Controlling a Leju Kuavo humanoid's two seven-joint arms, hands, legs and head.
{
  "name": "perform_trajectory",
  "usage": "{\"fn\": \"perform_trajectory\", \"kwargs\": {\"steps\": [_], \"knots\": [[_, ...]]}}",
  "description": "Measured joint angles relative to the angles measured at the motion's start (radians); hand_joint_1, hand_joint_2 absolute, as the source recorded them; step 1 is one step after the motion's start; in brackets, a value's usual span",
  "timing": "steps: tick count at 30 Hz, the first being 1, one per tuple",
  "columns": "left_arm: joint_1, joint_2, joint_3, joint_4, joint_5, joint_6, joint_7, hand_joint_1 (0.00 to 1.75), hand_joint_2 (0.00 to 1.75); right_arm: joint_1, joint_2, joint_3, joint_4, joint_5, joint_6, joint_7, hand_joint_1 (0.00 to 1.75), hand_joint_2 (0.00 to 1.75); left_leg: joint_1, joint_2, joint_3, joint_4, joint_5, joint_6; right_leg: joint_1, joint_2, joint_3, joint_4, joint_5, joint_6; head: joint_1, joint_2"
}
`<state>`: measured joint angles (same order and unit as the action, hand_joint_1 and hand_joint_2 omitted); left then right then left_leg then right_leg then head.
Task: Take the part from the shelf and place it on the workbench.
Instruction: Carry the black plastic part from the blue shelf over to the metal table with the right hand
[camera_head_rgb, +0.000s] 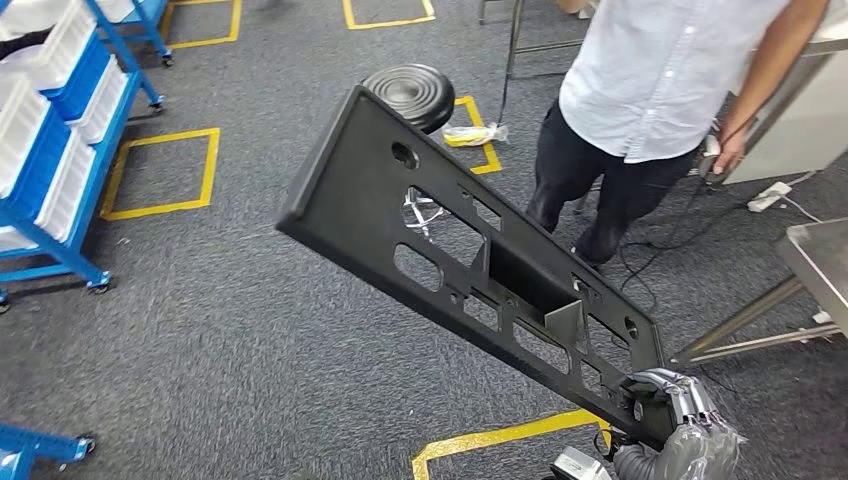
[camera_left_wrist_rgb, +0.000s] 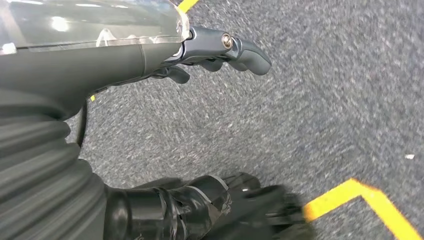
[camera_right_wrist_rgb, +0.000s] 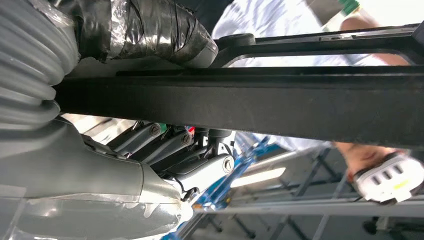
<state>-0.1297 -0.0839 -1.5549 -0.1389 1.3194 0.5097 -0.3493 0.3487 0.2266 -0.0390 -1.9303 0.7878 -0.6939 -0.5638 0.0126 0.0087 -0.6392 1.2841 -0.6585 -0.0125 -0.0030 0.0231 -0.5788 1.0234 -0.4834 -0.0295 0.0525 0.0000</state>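
Head view: the long black plastic panel part (camera_head_rgb: 470, 262) with its many cut-out openings hangs in the air over the grey carpet floor (camera_head_rgb: 220, 330), and the right hand (camera_head_rgb: 672, 410) grips its near end.
Right wrist view: right up close, the silver-grey fingers (camera_right_wrist_rgb: 165, 145) wrap under the part's black bar (camera_right_wrist_rgb: 250, 102) and the taped thumb (camera_right_wrist_rgb: 145, 30) presses on its other side, so it is firmly grasped.
Left wrist view: the left hand (camera_left_wrist_rgb: 210, 55) hangs over bare carpet, fingers loosely bent and apart, holding nothing; a yellow tape line (camera_left_wrist_rgb: 360, 200) runs across the floor beside it.
Part's look: matte black and flat, with a raised rim along its edges, a round hole near the far end, rounded rectangular windows along its length, and a boxy recess at mid-length.
Part's axis: the long axis runs diagonally, from the right hand up and away toward the black round ribbed stool seat (camera_head_rgb: 408, 92); the far end is the higher one, and the open face tilts toward the camera.
Around the part: a person in a white shirt and dark trousers (camera_head_rgb: 650, 110) stands just beyond the part, to its right; blue shelving with white bins (camera_head_rgb: 55, 120) stands well to the part's left; the corner of a steel-legged workbench (camera_head_rgb: 815, 265) sits to the part's right.
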Motion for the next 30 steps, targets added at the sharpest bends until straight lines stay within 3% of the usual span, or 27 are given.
{"fn": "perform_trajectory", "kwargs": {"steps": [1, 2, 4, 5, 7, 9, 11, 13, 15, 16, 17, 18, 20, 22, 24, 26, 28, 30], "knots": [[0.001, 0.000, 0.000, 0.000, 0.000, 0.000, 0.000, 0.00, 1.75, 0.000, 0.000, -0.002, 0.000, -0.001, 0.000, 0.000, 1.75, 1.75, 0.000, -0.002, -0.005, 0.003, 0.015, 0.002, 0.001, 0.014, 0.001, 0.001, 0.000, 0.000, 0.000, 0.000], [0.002, 0.000, 0.000, 0.000, 0.000, 0.000, 0.000, 0.00, 1.75, 0.001, 0.000, -0.004, 0.000, -0.001, 0.000, 0.000, 1.75, 1.75, 0.000, -0.005, 0.009, -0.033, 0.048, 0.005, 0.001, 0.029, 0.002, 0.002, 0.000, 0.000, 0.000, 0.000], [0.001, 0.000, 0.000, 0.000, 0.000, 0.000, 0.000, 0.00, 1.75, 0.001, 0.000, -0.006, 0.000, -0.002, 0.000, 0.000, 1.75, 1.75, 0.000, -0.047, 0.063, -0.167, 0.123, 0.015, 0.001, 0.056, 0.003, 0.004, 0.000, 0.002, 0.000, 0.000], [0.001, 0.001, 0.000, 0.000, -0.001, 0.001, 0.000, 0.00, 1.75, 0.000, 0.000, -0.006, 0.000, -0.002, 0.000, 0.000, 1.75, 1.75, 0.001, -0.073, 0.086, -0.223, 0.143, 0.019, 0.000, 0.068, 0.000, 0.006, 0.000, 0.005, 0.000, 0.000], [0.001, 0.001, 0.000, 0.001, -0.004, 0.002, -0.001, 0.00, 1.75, 0.001, 0.000, -0.007, -0.001, -0.003, 0.000, 0.000, 1.75, 1.75, -0.001, -0.099, 0.102, -0.267, 0.148, 0.023, -0.004, 0.090, -0.010, 0.008, 0.005, 0.017, 0.000, 0.000], [0.000, 0.001, 0.000, 0.001, -0.006, 0.003, -0.001, 0.00, 1.75, 0.003, 0.001, -0.009, -0.002, -0.004, 0.000, 0.001, 1.75, 1.75, -0.001, -0.077, 0.105, -0.277, 0.154, 0.031, -0.008, 0.108, -0.018, 0.008, 0.010, 0.031, 0.000, 0.000], [-0.002, 0.000, 0.000, 0.001, -0.007, 0.003, -0.001, 0.00, 1.75, 0.006, 0.001, -0.011, -0.005, -0.005, 0.000, 0.000, 1.75, 1.75, 0.002, -0.050, 0.109, -0.291, 0.162, 0.044, -0.005, 0.075, -0.036, 0.044, -0.016, 0.040, 0.003, 0.000], [-0.001, 0.000, 0.000, 0.001, -0.007, 0.003, -0.002, 0.00, 1.75, 0.006, 0.000, -0.012, -0.006, -0.006, 0.000, 0.000, 1.75, 1.75, 0.002, -0.021, 0.111, -0.297, 0.164, 0.053, -0.004, 0.015, -0.087, 0.151, -0.078, 0.047, 0.006, 0.000], [0.001, 0.000, 0.000, 0.001, -0.007, 0.003, -0.002, 0.00, 1.75, 0.007, 0.000, -0.013, -0.006, -0.007, 0.000, 0.000, 1.75, 1.75, 0.000, 0.011, 0.111, -0.296, 0.162, 0.055, -0.009, -0.008, -0.139, 0.261, -0.120, 0.055, 0.007, 0.000], [0.002, 0.000, 0.000, 0.001, -0.006, 0.003, -0.002, 0.00, 1.75, 0.008, 0.000, -0.014, -0.006, -0.008, 0.000, 0.001, 1.75, 1.75, 0.000, 0.025, 0.111, -0.296, 0.160, 0.055, -0.012, -0.014, -0.143, 0.273, -0.115, 0.059, 0.007, 0.000], [0.001, 0.000, 0.000, 0.001, -0.006, 0.003, -0.002, 0.00, 1.75, 0.008, 0.000, -0.015, -0.006, -0.009, 0.000, 0.001, 1.75, 1.75, 0.000, 0.038, 0.113, -0.295, 0.158, 0.053, -0.016, -0.019, -0.127, 0.247, -0.092, 0.062, 0.007, 0.000], [0.000, 0.000, 0.000, 0.001, -0.006, 0.003, -0.002, 0.00, 1.75, 0.009, 0.000, -0.015, -0.006, -0.009, 0.000, 0.001, 1.75, 1.75, 0.001, 0.050, 0.116, -0.295, 0.155, 0.050, -0.018, -0.031, -0.093, 0.186, -0.058, 0.064, 0.007, 0.000], [-0.001, -0.001, 0.000, 0.001, -0.006, 0.003, -0.003, 0.00, 1.75, 0.007, 0.000, -0.015, -0.006, -0.010, 0.000, 0.001, 1.75, 1.75, -0.002, 0.069, 0.124, -0.291, 0.147, 0.040, -0.015, -0.074, -0.020, 0.053, -0.012, 0.061, 0.007, 0.000], [-0.002, -0.001, 0.000, 0.001, -0.006, 0.003, -0.004, 0.00, 1.75, 0.006, 0.000, -0.016, -0.006, -0.010, 0.000, 0.001, 1.75, 1.75, -0.006, 0.087, 0.130, -0.289, 0.140, 0.029, -0.006, -0.093, 0.007, 0.000, -0.005, 0.051, 0.005, 0.000], [-0.004, -0.001, 0.000, 0.001, -0.006, 0.003, -0.004, 0.00, 1.75, 0.008, 0.000, -0.018, -0.007, -0.010, 0.000, 0.002, 1.75, 1.75, -0.006, 0.101, 0.134, -0.288, 0.135, 0.019, -0.004, -0.072, 0.004, -0.003, -0.003, 0.038, 0.004, 0.000], [-0.007, -0.002, 0.000, 0.001, -0.006, 0.003, -0.004, 0.00, 1.75, 0.008, 0.000, -0.020, -0.008, -0.011, 0.000, 0.003, 1.75, 1.75, -0.002, 0.071, 0.124, -0.258, 0.108, 0.009, -0.009, -0.053, 0.006, -0.010, 0.002, 0.025, 0.004, 0.000], [-0.007, -0.002, 0.000, 0.001, -0.006, 0.003, -0.005, 0.00, 1.75, 0.007, 0.000, -0.021, -0.009, -0.011, 0.000, 0.002, 1.75, 1.75, 0.001, 0.019, 0.075, -0.147, 0.046, 0.004, -0.012, -0.034, 0.007, -0.013, 0.005, 0.015, 0.003, 0.000], [-0.003, -0.002, 0.000, 0.001, -0.006, 0.003, -0.005, 0.00, 1.75, 0.006, 0.000, -0.021, -0.009, -0.011, 0.000, 0.003, 1.75, 1.75, 0.002, 0.000, 0.013, -0.019, -0.004, 0.002, -0.010, -0.010, 0.006, -0.011, 0.004, 0.012, 0.003, 0.000]]}}
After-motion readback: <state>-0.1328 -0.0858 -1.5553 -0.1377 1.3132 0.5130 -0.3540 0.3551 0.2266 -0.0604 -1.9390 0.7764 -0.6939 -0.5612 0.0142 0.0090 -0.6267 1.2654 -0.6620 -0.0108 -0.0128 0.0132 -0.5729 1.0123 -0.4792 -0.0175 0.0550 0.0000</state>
